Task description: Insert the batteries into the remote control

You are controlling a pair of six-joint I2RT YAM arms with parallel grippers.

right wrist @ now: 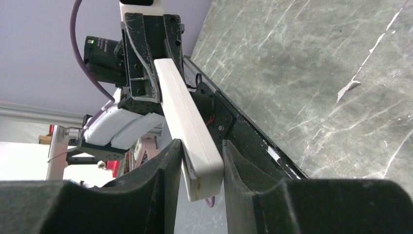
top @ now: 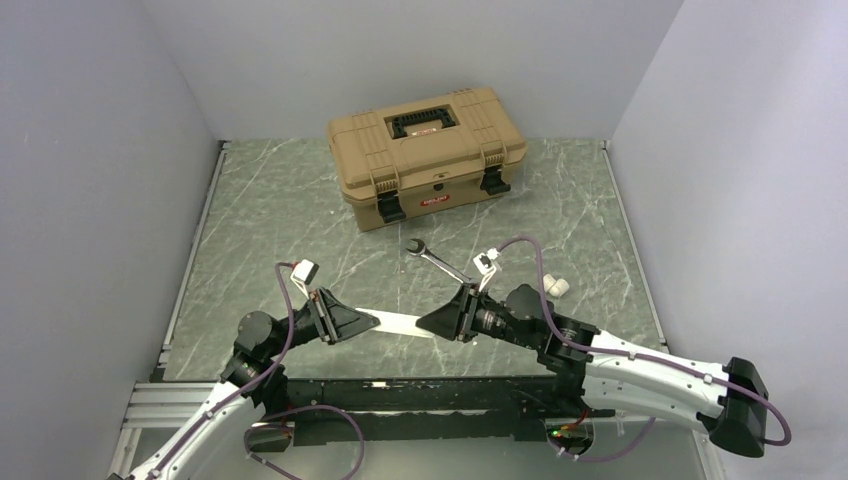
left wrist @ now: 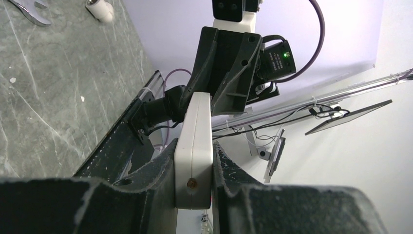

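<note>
The remote control (top: 400, 323) is hanging in the air between the arms, at 6 o'clock from the tan toolbox (top: 427, 155). The left gripper (top: 372, 322) is pinching one end tight. The right gripper (top: 424, 325) is holding the other, its fingers (right wrist: 168, 165) narrow and seemingly pressing both faces. Nothing looks loaded. Two small white cylinders (top: 555, 287) — perhaps the batteries — are lying untouched at 2 o'clock from the right gripper, so loading is probably all remaining.
</note>
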